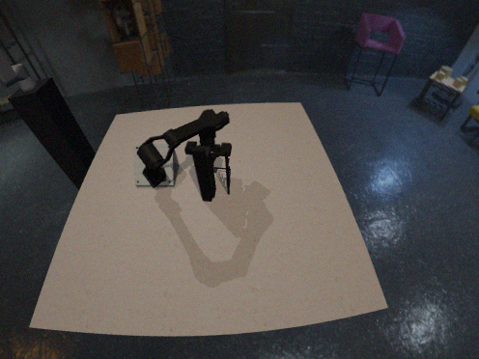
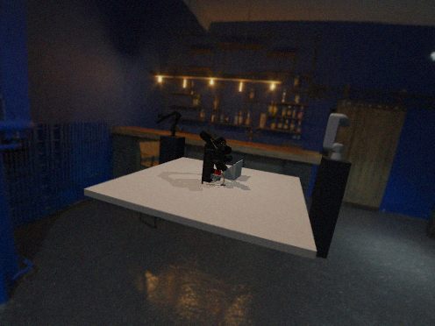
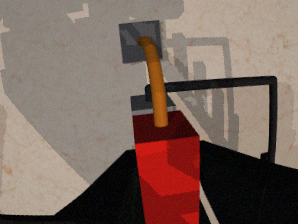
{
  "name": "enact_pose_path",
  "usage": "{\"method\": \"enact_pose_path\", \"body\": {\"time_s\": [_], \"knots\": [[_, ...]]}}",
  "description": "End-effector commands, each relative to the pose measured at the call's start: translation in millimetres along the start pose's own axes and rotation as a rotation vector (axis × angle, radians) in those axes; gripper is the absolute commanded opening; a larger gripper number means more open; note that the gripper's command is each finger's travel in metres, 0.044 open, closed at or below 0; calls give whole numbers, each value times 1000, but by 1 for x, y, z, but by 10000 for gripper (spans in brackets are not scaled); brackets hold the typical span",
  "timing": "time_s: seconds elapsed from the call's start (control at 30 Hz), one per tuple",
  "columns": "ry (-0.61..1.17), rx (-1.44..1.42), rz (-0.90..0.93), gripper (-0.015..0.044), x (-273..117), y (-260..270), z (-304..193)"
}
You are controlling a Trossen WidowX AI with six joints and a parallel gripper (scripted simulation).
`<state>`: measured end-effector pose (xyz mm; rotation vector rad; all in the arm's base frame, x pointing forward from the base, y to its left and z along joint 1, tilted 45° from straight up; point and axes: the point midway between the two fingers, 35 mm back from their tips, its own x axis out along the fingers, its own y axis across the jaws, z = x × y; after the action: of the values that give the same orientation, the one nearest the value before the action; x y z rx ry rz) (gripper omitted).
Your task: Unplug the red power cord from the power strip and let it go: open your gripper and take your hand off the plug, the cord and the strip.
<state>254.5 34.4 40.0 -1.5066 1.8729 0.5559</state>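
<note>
The red plug (image 3: 167,175) (image 2: 217,172) fills the lower middle of the wrist view. My gripper (image 3: 165,155) is shut on it, with a black finger against each side. The orange cord (image 3: 157,80) runs from the plug's end to a small grey square block (image 3: 129,50) on the table. A grey piece (image 3: 142,104) shows just behind the plug, partly hidden by it. I cannot clearly make out the power strip, nor whether the plug is seated in it. In the top view the arm and a black slab hide the plug.
A tall black slab (image 1: 205,179) (image 2: 208,166) stands on the table (image 1: 145,289) (image 2: 246,210) close to the gripper. A thin black wire frame (image 3: 225,81) rises to the right of the plug. The arm's base plate (image 1: 141,182) is at the left.
</note>
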Motion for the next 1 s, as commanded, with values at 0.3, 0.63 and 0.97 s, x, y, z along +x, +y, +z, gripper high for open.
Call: {"method": "enact_pose_path", "body": {"time_s": [0.3, 0.63, 0.97], "knots": [[-4, 3, -4, 0, -2, -3, 19], [-4, 2, -4, 0, -4, -3, 35], [-4, 0, -4, 0, -7, -2, 51]]}}
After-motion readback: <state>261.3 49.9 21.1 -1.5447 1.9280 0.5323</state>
